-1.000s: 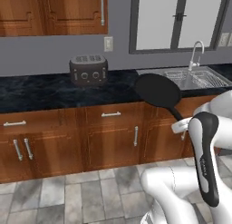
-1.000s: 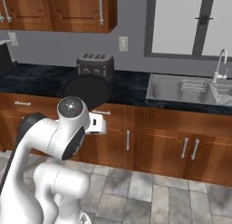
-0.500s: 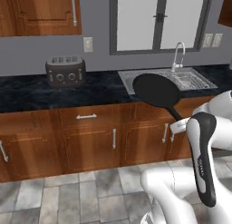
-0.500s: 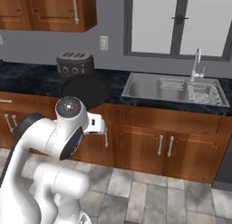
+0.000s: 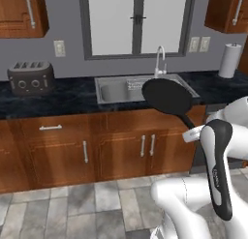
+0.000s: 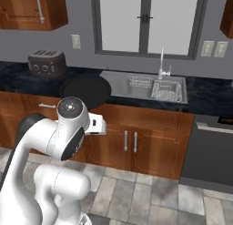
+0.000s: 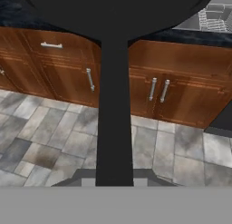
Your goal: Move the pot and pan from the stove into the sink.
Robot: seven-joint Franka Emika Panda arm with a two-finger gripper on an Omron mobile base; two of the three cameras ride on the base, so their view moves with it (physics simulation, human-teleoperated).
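I am holding the black pan (image 5: 166, 96) by its long thin handle (image 7: 114, 105), with my gripper (image 5: 193, 133) shut on the handle's near end. The pan hangs level at counter height, in front of the right part of the steel sink (image 5: 184, 86). From the right base view the pan (image 6: 86, 92) covers the counter just left of the sink (image 6: 136, 93). A round grey shape (image 5: 114, 91) in the sink's left part is just the steel basin. The stove is out of view.
A dark toaster (image 5: 31, 77) stands on the black counter (image 5: 58, 100) at the left, and a paper towel roll (image 5: 229, 60) at the right. The gooseneck faucet (image 5: 158, 59) rises behind the sink. Wooden cabinets (image 5: 116, 151) run below, with a dark dishwasher (image 6: 209, 151) to their right.
The whole scene has slid left in both base views, so the base has driven right along the counter. The sink now sits ahead. The pan stays in the gripper as before.
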